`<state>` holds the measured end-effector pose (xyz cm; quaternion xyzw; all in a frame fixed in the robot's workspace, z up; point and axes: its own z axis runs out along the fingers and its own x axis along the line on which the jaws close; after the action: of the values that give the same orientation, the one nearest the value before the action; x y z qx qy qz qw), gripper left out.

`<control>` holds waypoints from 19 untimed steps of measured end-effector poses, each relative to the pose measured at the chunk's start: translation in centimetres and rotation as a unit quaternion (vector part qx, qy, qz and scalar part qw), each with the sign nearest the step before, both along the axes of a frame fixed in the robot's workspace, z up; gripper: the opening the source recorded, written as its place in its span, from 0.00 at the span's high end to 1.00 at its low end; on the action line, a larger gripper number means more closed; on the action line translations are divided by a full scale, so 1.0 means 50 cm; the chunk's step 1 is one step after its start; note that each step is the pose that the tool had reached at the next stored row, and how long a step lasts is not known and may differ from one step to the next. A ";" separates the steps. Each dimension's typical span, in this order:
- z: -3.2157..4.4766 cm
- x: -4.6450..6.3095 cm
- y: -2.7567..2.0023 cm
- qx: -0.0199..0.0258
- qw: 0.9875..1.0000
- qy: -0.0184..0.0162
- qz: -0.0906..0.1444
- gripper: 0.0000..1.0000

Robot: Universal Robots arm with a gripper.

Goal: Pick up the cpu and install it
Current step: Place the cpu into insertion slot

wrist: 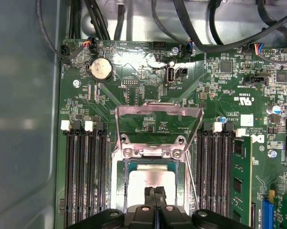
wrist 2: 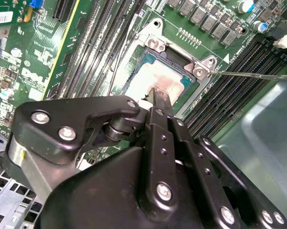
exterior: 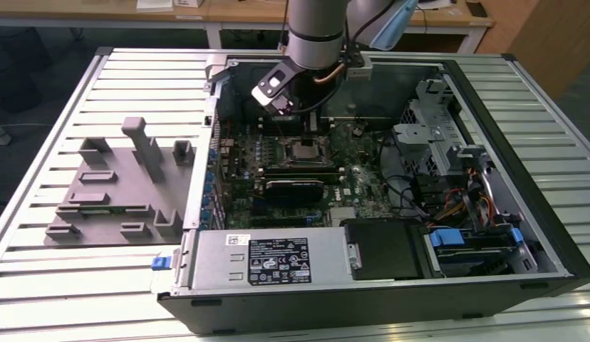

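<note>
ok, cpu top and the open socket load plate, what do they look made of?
cpu: looks like metal, pale silvery matte top with soft glare.
load plate: likely bare steel, bright reflective grey, thin stamped edges.
Look alone can't confirm.

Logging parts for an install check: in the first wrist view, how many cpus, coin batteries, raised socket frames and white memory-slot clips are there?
cpu: 1
coin battery: 1
raised socket frame: 1
white memory-slot clips: 4
Total: 7
</note>
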<state>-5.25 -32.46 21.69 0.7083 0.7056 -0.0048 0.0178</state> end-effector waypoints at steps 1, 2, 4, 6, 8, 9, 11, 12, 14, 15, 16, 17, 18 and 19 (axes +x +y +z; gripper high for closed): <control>0.002 0.000 0.0001 0.000 1.000 0.000 0.000 0.89; 0.004 0.000 0.0001 0.000 1.000 0.000 0.000 0.89; 0.011 0.000 0.0001 0.000 1.000 0.000 0.000 0.89; 0.018 0.000 0.0000 0.000 1.000 0.000 0.000 0.89; 0.023 0.000 0.0001 0.000 1.000 0.000 0.000 0.89; 0.026 0.000 0.0001 0.000 1.000 0.000 0.000 0.89; 0.030 0.000 0.0001 0.000 1.000 0.000 0.000 0.89; 0.032 0.000 0.0001 0.000 1.000 0.000 0.000 0.89; 0.035 0.000 0.0002 0.000 1.000 0.000 0.000 0.89; 0.037 0.000 0.0002 0.000 1.000 0.000 0.000 0.89; 0.039 0.000 0.0002 0.000 1.000 0.000 0.000 0.89; 0.041 0.000 0.0002 0.000 1.000 0.000 0.000 0.89; 0.042 0.000 0.0003 0.000 1.000 0.000 0.000 0.89; 0.044 0.000 0.0002 0.000 1.000 0.000 0.000 0.89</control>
<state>-5.24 -32.45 23.91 0.7083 0.7056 -0.0047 0.0178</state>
